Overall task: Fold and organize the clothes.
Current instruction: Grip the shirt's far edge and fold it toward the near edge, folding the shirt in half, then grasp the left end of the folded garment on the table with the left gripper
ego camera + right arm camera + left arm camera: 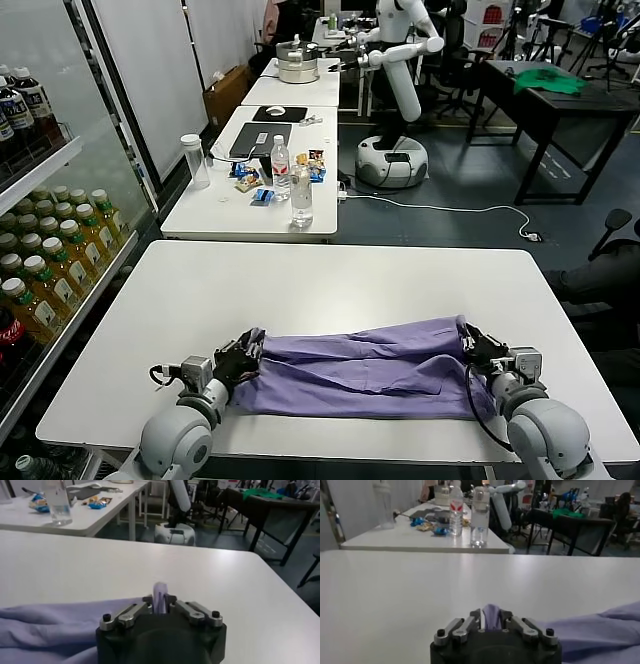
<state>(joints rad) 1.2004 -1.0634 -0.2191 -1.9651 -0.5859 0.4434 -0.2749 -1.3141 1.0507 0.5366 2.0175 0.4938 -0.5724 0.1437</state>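
The lavender-purple T-shirt [365,370] lies folded into a long band across the near part of the white table [330,285]. My left gripper [247,352] is partly open and opening at the shirt's left end; a pinch of purple fabric [492,616] stands up between its fingers. My right gripper [470,346] is partly open and opening at the shirt's right end; a fold of fabric [160,596] sticks up between its fingers. The cloth spreads away beside each gripper in the left wrist view [600,630] and in the right wrist view [50,625]. The printed graphic is hidden.
A second white table [250,190] beyond holds water bottles [301,190], a clear jar [194,160], snacks and a laptop. A drinks fridge [50,250] stands on the left. A white robot [395,100] and a dark table with green cloth [548,80] are behind.
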